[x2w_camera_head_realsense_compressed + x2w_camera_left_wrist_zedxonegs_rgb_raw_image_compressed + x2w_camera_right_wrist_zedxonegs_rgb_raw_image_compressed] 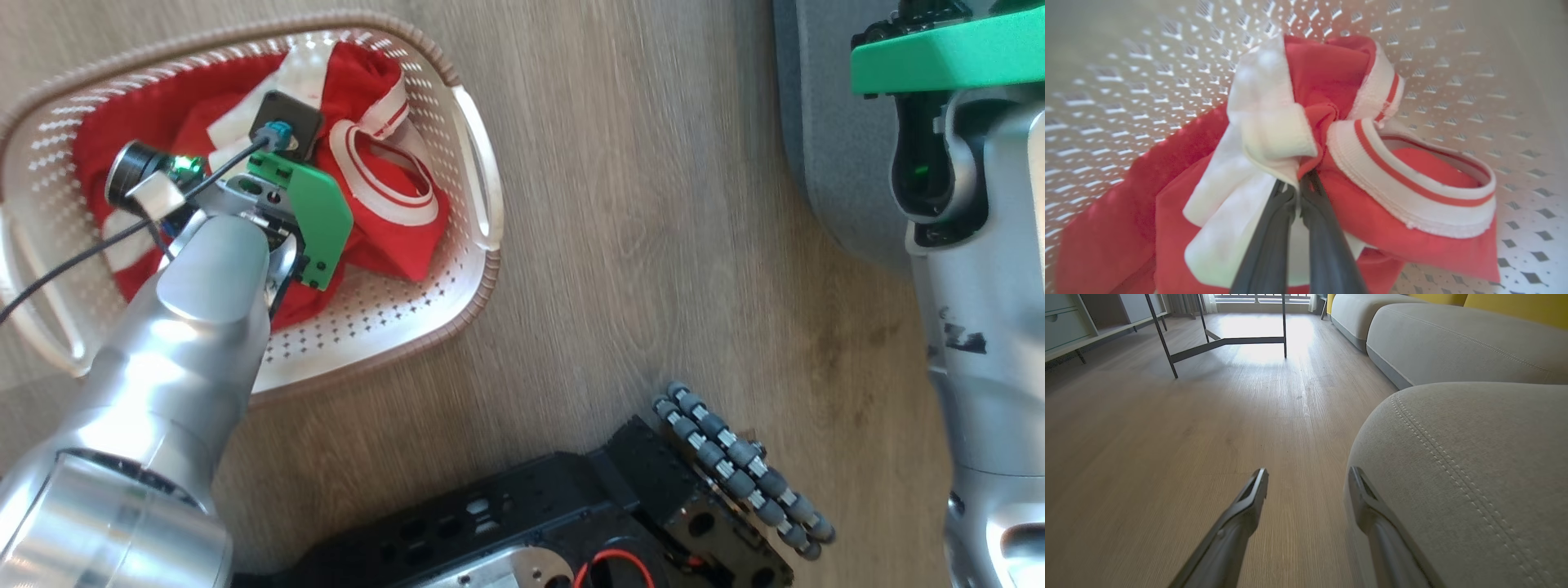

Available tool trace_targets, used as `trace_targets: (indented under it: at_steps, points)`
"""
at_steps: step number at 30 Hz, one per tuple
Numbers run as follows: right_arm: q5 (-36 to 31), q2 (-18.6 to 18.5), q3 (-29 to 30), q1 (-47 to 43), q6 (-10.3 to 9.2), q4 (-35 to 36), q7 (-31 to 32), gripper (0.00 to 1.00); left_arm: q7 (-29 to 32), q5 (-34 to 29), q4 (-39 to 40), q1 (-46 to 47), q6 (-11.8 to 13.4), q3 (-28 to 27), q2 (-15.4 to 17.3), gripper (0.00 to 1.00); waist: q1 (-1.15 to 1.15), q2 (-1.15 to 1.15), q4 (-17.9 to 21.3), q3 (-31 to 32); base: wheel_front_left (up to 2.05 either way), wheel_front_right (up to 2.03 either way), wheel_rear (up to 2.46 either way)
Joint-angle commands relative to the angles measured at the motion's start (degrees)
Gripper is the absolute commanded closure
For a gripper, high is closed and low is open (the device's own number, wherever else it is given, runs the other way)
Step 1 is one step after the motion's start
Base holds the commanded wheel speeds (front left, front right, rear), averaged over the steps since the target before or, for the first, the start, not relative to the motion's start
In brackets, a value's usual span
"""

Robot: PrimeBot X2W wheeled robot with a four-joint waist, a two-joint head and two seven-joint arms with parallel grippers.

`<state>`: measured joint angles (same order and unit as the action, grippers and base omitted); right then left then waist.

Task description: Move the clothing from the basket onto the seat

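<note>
The basket [478, 269] sits on the floor at the upper left of the head view, with red and white clothing [384, 204] bunched inside it. My left arm reaches down into it. In the left wrist view my left gripper [1298, 185] is shut on a fold of the clothing [1274, 134], red and white cloth pinched between the dark fingertips, with the basket wall [1147, 81] behind. The grey seat [1474, 465] lies at the right. My right gripper [1308, 482] hangs open beside its rounded corner, above the floor, holding nothing.
The wood floor [653, 245] spreads between basket and seat [833, 163]. My black wheeled base [653, 498] is at the bottom. In the right wrist view, a dark metal table frame [1224, 339] stands far back, and further grey cushions [1453, 343] line the right side.
</note>
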<state>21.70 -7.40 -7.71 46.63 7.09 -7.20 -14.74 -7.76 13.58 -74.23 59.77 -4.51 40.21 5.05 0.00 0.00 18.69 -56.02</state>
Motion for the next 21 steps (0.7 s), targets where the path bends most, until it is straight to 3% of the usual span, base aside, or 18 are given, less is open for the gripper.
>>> trace_targets:
  at_steps: [1,10,21]
  points:
    - [-0.22,-0.46,-0.41,-1.74,0.4,1.36,-0.26,0.0,-1.26,1.33,0.37,-2.44,0.35,-1.67,0.24,1.0,0.0,0.0,-1.17,2.21,0.0,0.0,0.0]
    - [-0.38,-2.32,-1.45,-3.35,0.4,-0.11,-0.26,0.0,-5.79,5.54,1.05,-6.56,-0.63,-3.28,-1.75,1.0,0.0,0.0,-4.41,11.67,0.0,0.0,0.0]
    - [-0.17,-3.94,-4.01,-6.38,0.4,-3.25,-0.26,0.0,-7.18,10.1,4.2,-12.93,-1.64,-4.11,-2.15,1.0,0.0,0.0,-7.71,24.35,0.0,0.0,0.0]
